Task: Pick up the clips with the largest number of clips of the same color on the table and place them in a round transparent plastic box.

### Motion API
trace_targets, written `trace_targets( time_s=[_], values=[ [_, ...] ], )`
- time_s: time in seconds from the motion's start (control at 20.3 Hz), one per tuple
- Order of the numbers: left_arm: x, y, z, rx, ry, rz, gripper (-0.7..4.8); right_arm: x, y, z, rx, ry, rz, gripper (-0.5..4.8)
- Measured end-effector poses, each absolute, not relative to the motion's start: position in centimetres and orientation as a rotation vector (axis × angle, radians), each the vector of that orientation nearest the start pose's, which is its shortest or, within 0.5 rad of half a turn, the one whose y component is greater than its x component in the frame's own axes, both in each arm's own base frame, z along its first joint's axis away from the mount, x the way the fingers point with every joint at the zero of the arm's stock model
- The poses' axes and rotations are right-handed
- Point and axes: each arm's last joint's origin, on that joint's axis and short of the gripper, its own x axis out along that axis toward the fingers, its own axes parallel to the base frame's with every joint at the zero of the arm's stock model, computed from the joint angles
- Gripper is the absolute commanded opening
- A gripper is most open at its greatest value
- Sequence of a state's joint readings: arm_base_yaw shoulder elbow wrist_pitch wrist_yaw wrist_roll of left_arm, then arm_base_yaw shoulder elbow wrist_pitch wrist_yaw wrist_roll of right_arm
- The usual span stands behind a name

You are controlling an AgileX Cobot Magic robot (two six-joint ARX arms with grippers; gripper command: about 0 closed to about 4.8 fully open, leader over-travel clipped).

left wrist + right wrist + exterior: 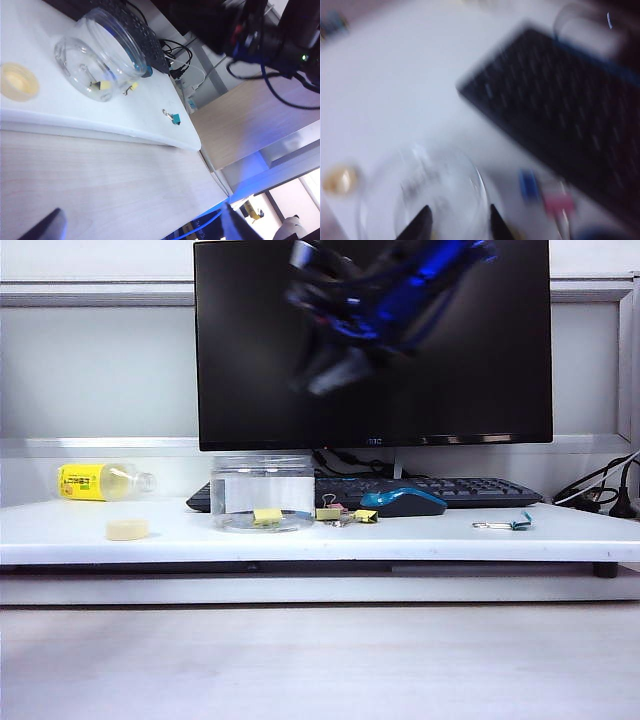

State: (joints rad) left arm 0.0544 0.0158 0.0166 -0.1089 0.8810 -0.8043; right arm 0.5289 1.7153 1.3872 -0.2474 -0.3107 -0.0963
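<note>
Box (263, 492) upright, mouth up, yellow clip (267, 516) inside, right end effector (457, 220) open above

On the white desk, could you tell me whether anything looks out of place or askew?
Yes: the yellow-labelled bottle lies on its side at the far left, near the wall, instead of standing upright.

You've got the round transparent plastic box (100, 52) near the surface's (75, 117) front edge, one yellow clip (105, 86) inside, another (132, 87) just beside it. Teal clip (175, 118) sits apart, toward the corner. Left hand's fingertips (47, 227) spread wide, off the surface.
</note>
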Motion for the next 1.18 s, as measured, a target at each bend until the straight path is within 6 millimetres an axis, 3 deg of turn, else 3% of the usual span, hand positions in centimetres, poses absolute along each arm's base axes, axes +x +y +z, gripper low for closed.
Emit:
trace_targets(
  time_s=[0.15, 0.49, 0.69, 0.98, 1.18],
  values=[
    [8.8, -1.8, 15.9, -0.806, 0.427, -0.743, 4.12, 33.2, 19.0, 28.5, -0.184, 0.626, 0.821, 1.49],
    [8.8, -1.8, 15.9, -0.803, 0.427, -0.745, 4.13, 33.0, 18.7, 26.5, -0.393, 0.673, 0.775, 1.49],
    [8.7, -1.8, 15.9, -0.791, 0.427, -0.760, 4.12, 33.5, 18.9, 23.1, -0.588, 0.784, 0.770, 1.49],
    [8.7, -1.8, 15.9, -0.771, 0.419, -0.765, 4.12, 33.9, 19.4, 23.4, -0.644, 0.703, 0.794, 1.49],
    [8.7, -1.8, 15.9, -0.743, 0.407, -0.770, 4.12, 33.6, 20.7, 22.9, -0.712, 0.662, 0.846, 1.49]
  ],
)
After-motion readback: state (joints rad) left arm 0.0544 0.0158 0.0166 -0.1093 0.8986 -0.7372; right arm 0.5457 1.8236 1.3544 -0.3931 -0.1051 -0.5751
